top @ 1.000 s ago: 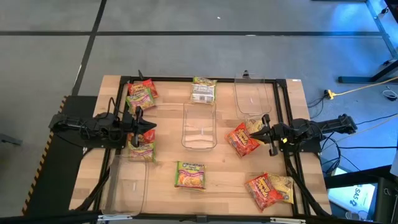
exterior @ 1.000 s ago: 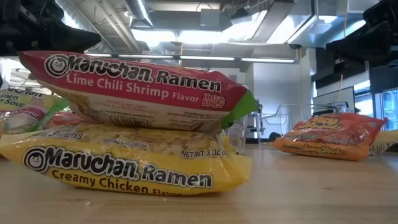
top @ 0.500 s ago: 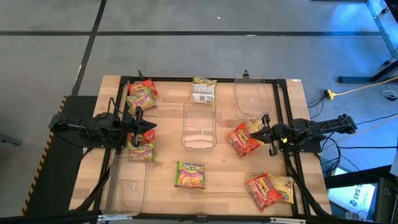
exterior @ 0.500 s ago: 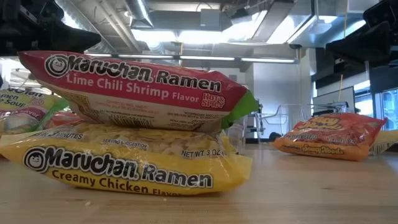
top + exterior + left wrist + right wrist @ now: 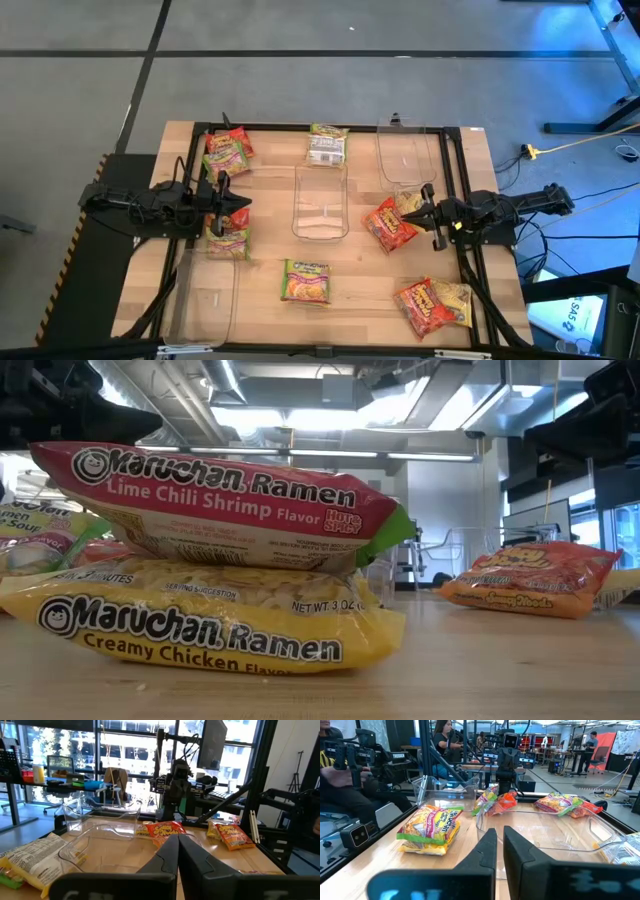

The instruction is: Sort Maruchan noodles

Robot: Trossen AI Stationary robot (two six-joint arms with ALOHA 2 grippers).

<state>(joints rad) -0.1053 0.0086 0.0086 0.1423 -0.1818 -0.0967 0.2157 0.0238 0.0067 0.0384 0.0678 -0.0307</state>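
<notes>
The packets are small, flat, crinkly plastic pillows, scattered over the wooden table (image 5: pixel 262 262) in red, green and yellow.

At the left, a pile (image 5: pixel 226 150) of red and green packets lies near the far corner. Nearer the front, another green packet (image 5: pixel 226 242) lies just under the left gripper's tip. The left gripper (image 5: pixel 244 205) hangs over this side with its fingers (image 5: pixel 165 860) pressed together, holding nothing; it does not touch the packet below. A clear bin (image 5: pixel 205 295) stands at the front left.

In the middle, a white-and-green packet (image 5: pixel 327 144) lies at the far edge, face down with its printed back showing. A second clear bin (image 5: pixel 320 203) stands at the table's centre. In front of it lies a two-packet stack (image 5: pixel 306 280): the low view shows a red-and-green Lime Chili Shrimp packet (image 5: pixel 220 505) lying on a yellow Creamy Chicken one (image 5: pixel 200 625).

At the right, a third clear bin (image 5: pixel 407 155) stands at the far side. A red packet (image 5: pixel 388 224) lies half over a yellow one just beside the right gripper (image 5: pixel 413 212), whose fingers (image 5: pixel 487 851) are closed together and empty. Another red-and-yellow pair (image 5: pixel 432 303) lies near the front right corner.
</notes>
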